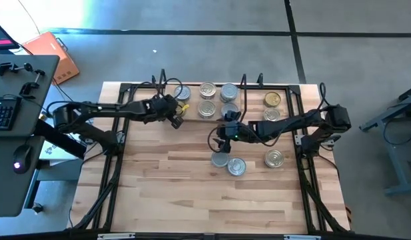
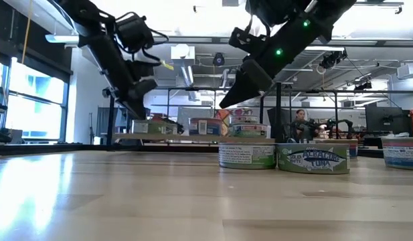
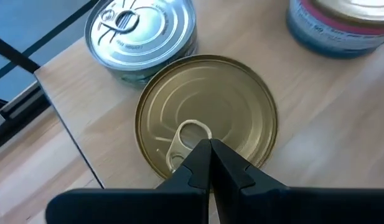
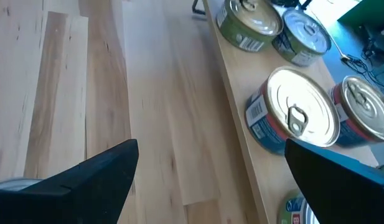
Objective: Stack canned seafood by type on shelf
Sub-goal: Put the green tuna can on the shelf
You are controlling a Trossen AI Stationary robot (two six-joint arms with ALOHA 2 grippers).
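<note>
Above shelf (image 1: pixel 192 100), hovering my left gripper (image 3: pixel 209 148) pinched together, right gripper (image 1: pixel 226 137) spread; five tins (image 1: pixel 236 166) awaiting stacking.

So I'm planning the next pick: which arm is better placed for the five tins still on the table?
The right. Its open gripper hovers just above two of the loose tins, while the left gripper, shut, sits over a gold tin on the shelf.
</note>
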